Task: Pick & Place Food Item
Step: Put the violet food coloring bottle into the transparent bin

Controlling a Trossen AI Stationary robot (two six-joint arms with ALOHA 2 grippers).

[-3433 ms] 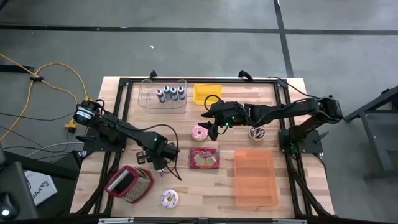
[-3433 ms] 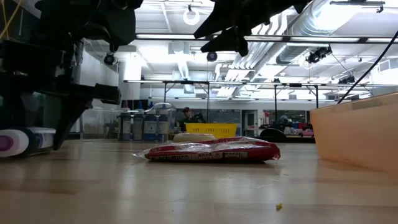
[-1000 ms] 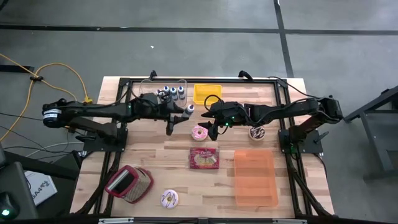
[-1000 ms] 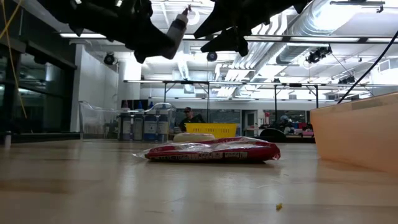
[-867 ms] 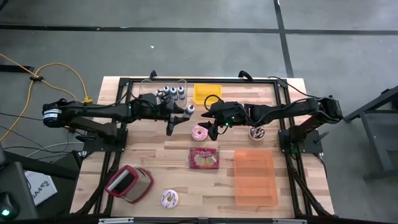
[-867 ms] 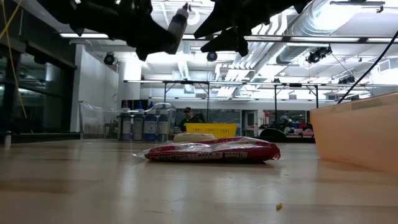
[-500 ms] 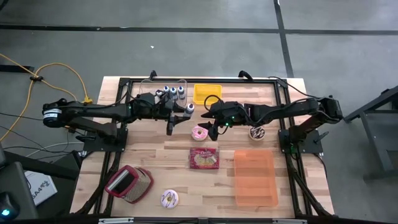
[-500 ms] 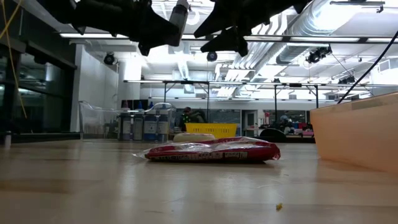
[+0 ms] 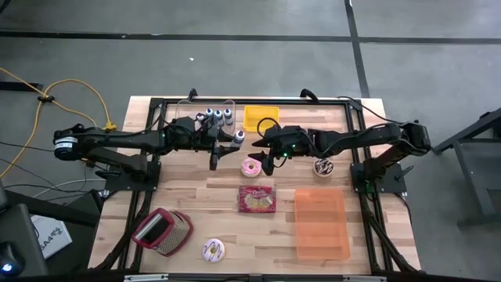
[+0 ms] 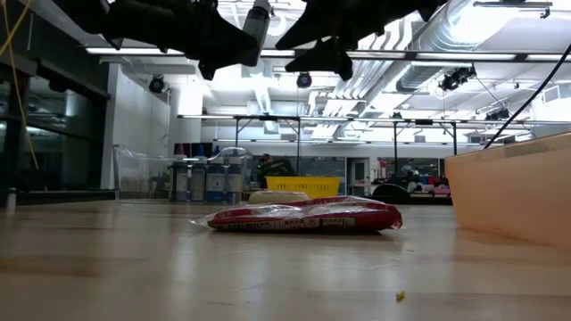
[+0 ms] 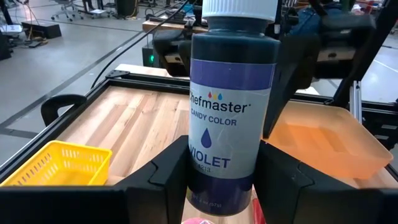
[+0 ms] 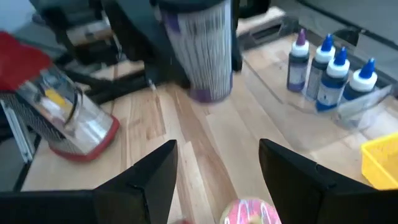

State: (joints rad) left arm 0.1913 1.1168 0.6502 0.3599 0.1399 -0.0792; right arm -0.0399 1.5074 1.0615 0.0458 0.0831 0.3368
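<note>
Both arms aloft mid-table: left gripper clamps violet candy-colour bottle upright, probably for transfer, while right gripper, jaws wide and empty, hovers over pink donut.

Dark violet plastic bottle with white cap and purple-and-white label, over a pale striped wooden surface. Yellow mesh basket, translucent orange bin, pink-frosted round donut.
</note>
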